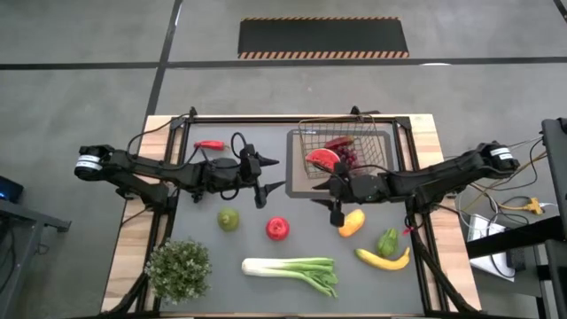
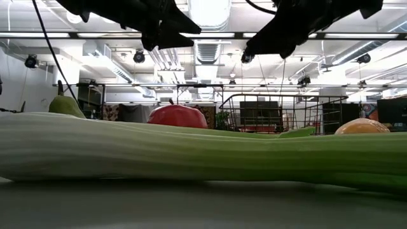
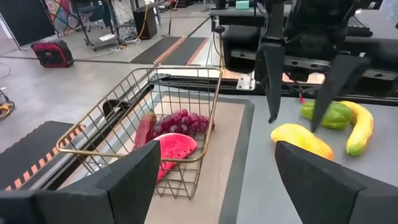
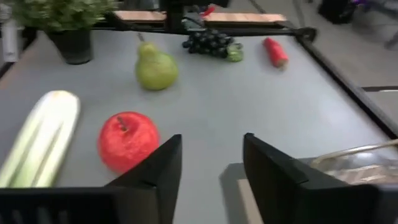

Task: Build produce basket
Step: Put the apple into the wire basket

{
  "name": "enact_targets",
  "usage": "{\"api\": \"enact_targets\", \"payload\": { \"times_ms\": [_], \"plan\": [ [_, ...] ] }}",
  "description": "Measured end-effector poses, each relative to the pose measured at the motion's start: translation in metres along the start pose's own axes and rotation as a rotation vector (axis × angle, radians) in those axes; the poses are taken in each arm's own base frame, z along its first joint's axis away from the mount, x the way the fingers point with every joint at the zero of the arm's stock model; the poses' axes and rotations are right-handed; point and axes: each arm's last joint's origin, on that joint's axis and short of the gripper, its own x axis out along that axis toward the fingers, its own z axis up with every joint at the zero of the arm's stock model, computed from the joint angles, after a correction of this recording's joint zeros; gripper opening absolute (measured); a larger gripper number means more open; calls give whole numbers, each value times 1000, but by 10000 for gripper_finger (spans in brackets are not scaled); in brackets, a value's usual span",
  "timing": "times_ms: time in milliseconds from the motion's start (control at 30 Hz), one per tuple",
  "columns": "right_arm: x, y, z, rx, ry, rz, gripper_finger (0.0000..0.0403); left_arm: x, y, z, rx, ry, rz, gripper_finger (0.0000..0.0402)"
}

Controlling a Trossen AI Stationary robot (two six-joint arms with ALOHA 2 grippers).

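Hovering just in front of the rectangular dark wire-mesh basket (image 1: 345, 146), the right gripper (image 1: 336, 197) holds nothing; its two dark fingers (image 4: 280, 177) stand apart with bare grey table (image 1: 204, 244) showing between them. The basket sits on a dark mat (image 1: 301, 182) at the far right part of the table, and inside it lie a red watermelon slice (image 3: 176, 147), a bunch of purple grapes (image 3: 183, 121) and a dark red piece that cannot be identified. Just beside the right gripper, on the near side, lies the orange mango (image 1: 352, 221); the green pepper (image 1: 387, 242) and the yellow banana (image 1: 384, 260) are a little farther toward the near right corner.

The left gripper (image 1: 268, 177) hangs over the middle of the table with its fingers (image 3: 124, 186) spread wide and empty, pointing toward the basket. Near it on the table are a green pear (image 1: 229, 220) and a round red apple (image 1: 277, 229). A long pale-green leek (image 1: 292, 268) lies along the near edge, well apart from both grippers, and a bushy green potted plant (image 1: 179, 268) stands at the near left corner. A red chilli pepper (image 1: 210, 144) rests at the far left, behind the left arm. The right wrist view also shows a dark bunch of grapes (image 4: 208, 42) beyond the pear.
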Motion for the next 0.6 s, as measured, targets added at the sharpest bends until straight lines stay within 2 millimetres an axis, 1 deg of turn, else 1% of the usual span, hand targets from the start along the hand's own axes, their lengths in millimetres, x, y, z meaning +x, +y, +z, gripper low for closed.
{"api": "enact_targets", "payload": {
  "times_ms": [167, 333, 467, 600],
  "plan": [
    [12, 11, -2, -23, 32, 76, 252, -1, -2, -1, -20, 6, -13, 299],
    [35, 31, -4, -112, 82, 116, 322, -1, -3, 1, -21, 0, -22, 299],
    [55, 44, -3, -145, 111, 135, 355, -1, -3, 2, -19, -5, -24, 299],
    [78, 51, -9, -138, 154, 131, 362, -1, -3, 2, -19, -7, -24, 299]
  ]
}}
